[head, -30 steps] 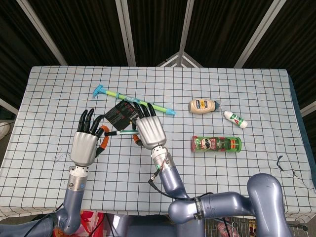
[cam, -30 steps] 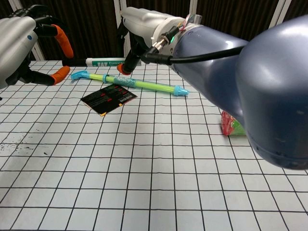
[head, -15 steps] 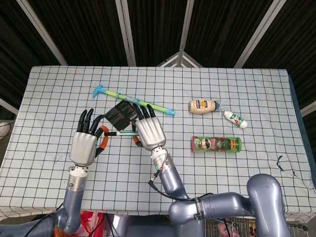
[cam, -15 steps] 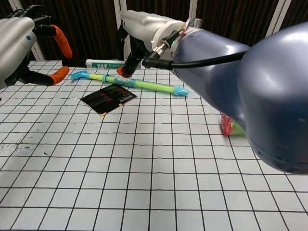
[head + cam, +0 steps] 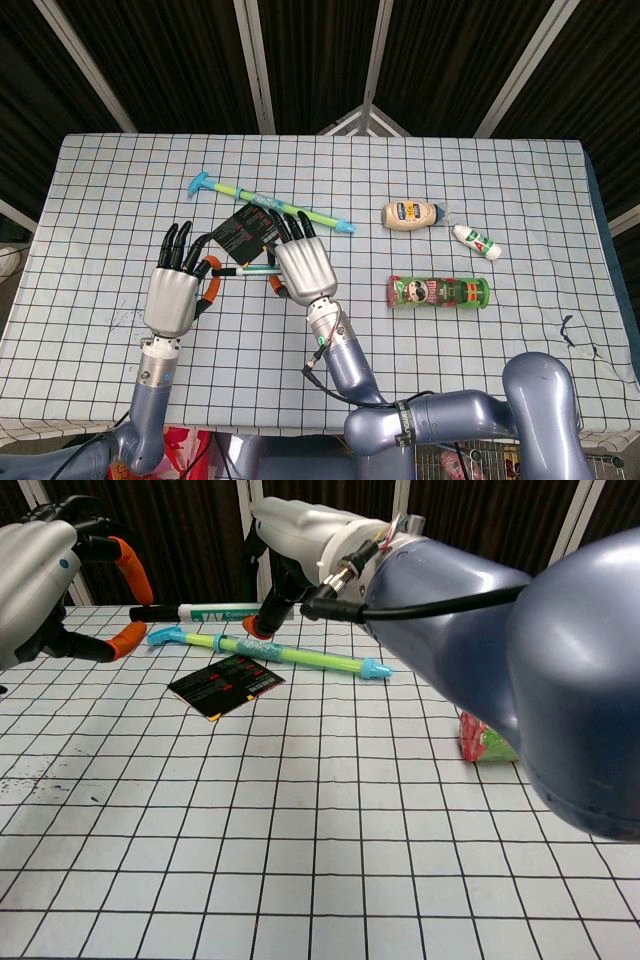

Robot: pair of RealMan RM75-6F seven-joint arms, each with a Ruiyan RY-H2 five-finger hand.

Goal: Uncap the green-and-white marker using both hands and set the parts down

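The green-and-white marker (image 5: 215, 611) hangs level above the table, its black cap end (image 5: 148, 612) pointing to the left. My right hand (image 5: 300, 535) grips the marker's right end between orange-tipped fingers (image 5: 262, 620). My left hand (image 5: 35, 575) is at the far left with its orange-tipped thumb and finger spread above and below the cap end, and I see no contact. In the head view the marker (image 5: 248, 268) spans the gap between the left hand (image 5: 175, 292) and the right hand (image 5: 303, 265).
On the checked tablecloth (image 5: 500, 180) below lie a black card (image 5: 228, 685) and a long green-and-blue stick (image 5: 280, 655). To the right are a mayonnaise bottle (image 5: 412, 214), a small white bottle (image 5: 477, 241) and a green snack can (image 5: 438, 292).
My right hand has barely moved the marker, and the black cap end still reaches in between the left hand's spread thumb and finger. The left hand has barely shifted.
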